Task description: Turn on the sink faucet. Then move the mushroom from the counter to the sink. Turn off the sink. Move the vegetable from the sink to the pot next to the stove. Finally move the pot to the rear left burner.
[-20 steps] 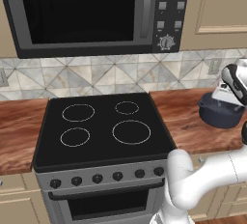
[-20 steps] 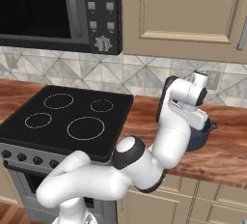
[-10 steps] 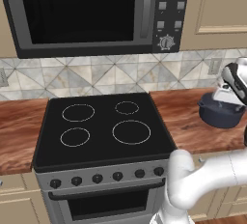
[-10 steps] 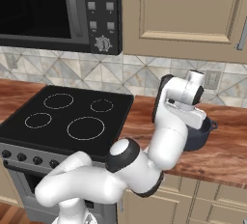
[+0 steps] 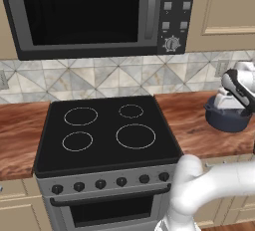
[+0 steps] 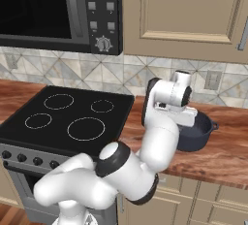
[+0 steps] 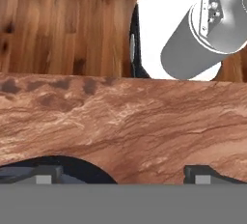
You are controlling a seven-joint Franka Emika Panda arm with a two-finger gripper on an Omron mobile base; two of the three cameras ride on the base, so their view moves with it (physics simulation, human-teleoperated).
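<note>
Gripper jaws wide apart, nothing between them, hanging over the pot on the counter right of the stove. In the hand view the tips straddle bare counter, with the pot's dark rim just at the lower left, so the hand looks off-centre from the rim. Can't tell whether the mushroom is inside; the arm hides the pot's interior. Likely next step: grab the pot for the rear left burner. Risks: jaws close on air or clip the rim and shove the pot along the counter; a one-sided rim grip could tilt it and dump the contents; the handle could catch on the stove edge.
</note>
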